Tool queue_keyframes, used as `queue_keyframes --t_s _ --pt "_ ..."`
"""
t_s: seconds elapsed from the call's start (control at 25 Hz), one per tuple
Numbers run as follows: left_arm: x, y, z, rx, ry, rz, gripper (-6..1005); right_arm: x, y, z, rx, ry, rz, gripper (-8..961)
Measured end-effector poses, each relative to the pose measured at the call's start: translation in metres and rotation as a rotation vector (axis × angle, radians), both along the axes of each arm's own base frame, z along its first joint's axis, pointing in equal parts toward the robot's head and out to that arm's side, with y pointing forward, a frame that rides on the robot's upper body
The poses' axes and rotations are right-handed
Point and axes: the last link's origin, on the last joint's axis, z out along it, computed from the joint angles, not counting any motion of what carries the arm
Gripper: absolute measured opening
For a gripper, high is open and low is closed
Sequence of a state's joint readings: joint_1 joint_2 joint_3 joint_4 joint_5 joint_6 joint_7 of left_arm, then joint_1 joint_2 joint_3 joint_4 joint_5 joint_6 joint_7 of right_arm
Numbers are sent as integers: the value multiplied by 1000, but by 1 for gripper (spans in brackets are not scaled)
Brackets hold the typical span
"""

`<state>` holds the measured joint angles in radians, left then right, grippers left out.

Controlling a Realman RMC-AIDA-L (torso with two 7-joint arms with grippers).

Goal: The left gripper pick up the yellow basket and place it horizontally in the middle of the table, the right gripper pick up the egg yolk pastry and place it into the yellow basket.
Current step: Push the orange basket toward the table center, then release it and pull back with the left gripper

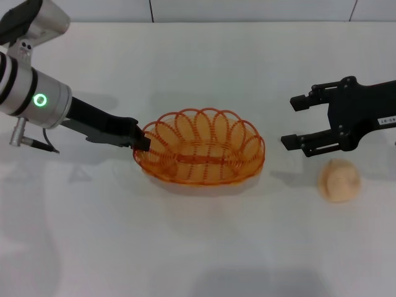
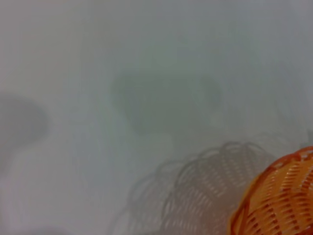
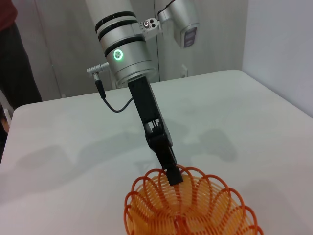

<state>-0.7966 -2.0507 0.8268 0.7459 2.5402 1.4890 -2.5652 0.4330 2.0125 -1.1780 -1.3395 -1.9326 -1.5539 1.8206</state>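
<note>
The right tool [image 1: 298, 122] carries a small white label [image 1: 388, 121] whose print is too small to read.

White table [image 1: 204, 247], plain flat surface. Yellow basket [image 1: 201, 148] near table centre, long axis running left-right; contact with surface cannot be confirmed. Egg yolk pastry [image 1: 339, 180] resting directly on table, well right of basket, apart from it.

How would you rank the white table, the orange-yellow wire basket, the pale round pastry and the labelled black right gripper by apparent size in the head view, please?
Largest to smallest:
1. white table
2. orange-yellow wire basket
3. black right gripper, open; it may sit nearer the camera, so its rank is less sure
4. pale round pastry
</note>
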Motion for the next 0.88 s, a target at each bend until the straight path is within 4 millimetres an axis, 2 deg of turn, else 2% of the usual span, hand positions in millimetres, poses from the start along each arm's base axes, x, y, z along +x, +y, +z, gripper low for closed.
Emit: queue_keyframes --t_s 0.88 --pt "-8 -4 -5 -8 3 56 74 1 -1 0 -3 -3 9 765"
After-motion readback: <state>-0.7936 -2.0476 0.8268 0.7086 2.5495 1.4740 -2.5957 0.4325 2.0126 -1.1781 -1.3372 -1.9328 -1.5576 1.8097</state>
